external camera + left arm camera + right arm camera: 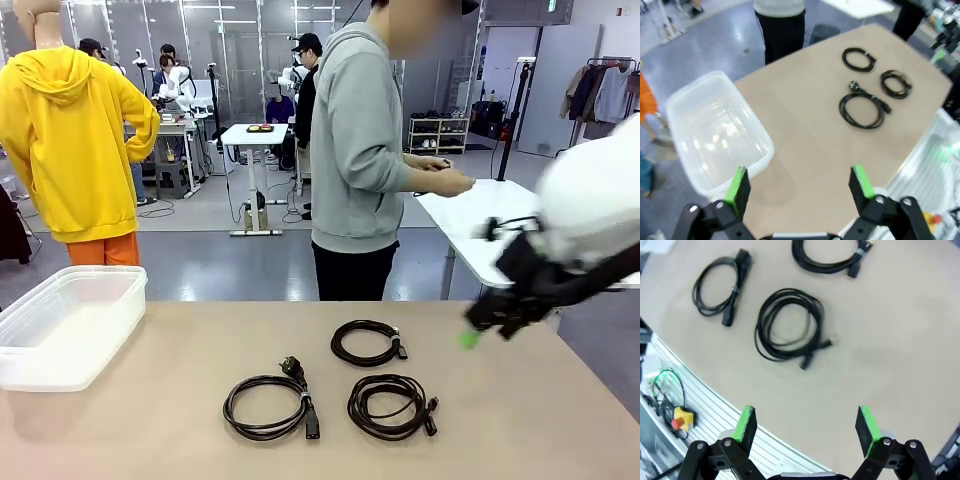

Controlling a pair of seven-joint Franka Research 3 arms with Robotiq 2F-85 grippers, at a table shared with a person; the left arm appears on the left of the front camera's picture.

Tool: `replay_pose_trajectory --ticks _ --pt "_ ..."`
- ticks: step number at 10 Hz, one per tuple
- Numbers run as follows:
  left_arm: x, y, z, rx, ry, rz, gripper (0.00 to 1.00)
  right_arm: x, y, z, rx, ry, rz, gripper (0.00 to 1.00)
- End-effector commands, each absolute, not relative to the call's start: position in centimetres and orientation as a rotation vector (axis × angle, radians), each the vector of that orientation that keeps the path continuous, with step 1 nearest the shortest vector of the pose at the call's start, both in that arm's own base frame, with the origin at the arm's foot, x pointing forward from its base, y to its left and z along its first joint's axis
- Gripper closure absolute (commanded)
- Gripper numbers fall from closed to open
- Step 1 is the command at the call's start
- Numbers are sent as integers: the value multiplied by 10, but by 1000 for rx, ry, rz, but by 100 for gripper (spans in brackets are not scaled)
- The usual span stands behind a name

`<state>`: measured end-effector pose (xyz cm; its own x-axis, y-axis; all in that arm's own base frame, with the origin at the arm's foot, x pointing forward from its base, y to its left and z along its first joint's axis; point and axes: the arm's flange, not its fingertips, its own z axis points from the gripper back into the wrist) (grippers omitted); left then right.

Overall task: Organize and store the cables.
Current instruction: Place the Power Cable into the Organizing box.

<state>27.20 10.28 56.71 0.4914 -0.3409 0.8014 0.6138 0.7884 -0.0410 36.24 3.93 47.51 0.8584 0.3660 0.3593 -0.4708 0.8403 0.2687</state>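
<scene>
Right end effector (482,326) is hanging above the right side of the tabletop (150,420), jaws standing wide, gripping nothing. Left end effector (800,187) is also gaping wide and empty, sitting over the bin side, well apart from the cords.

Three cables are lying loose mid-tabletop:
- near-right coil (357,408)
- near-left coil (232,410), carrying the bulkier plugs
- far coil (337,345)

The right arm is looking the nearer one. In its wrist view the near-right coil is lying ahead and a little left of the midline between the pads. The coil is reading close to round, with no strong long axis, and its small plug ends are poking out on the edge facing the end effector.

Cords are thin, black, looped several turns, and likely floppy.

Clear bin (110,340) is waiting empty at the left edge.
</scene>
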Motion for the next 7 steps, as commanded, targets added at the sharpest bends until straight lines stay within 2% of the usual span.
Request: replay_pose_trajectory --ticks 1,4,7 --pt "273 103 567 -349 -883 -602 0 357 -43 476 439 -321 506 0" --pt "273 103 567 -349 -883 -602 0 329 -127 468 412 -526 652 0" --pt "273 103 567 -349 -883 -602 0 313 -182 464 470 -650 766 0"
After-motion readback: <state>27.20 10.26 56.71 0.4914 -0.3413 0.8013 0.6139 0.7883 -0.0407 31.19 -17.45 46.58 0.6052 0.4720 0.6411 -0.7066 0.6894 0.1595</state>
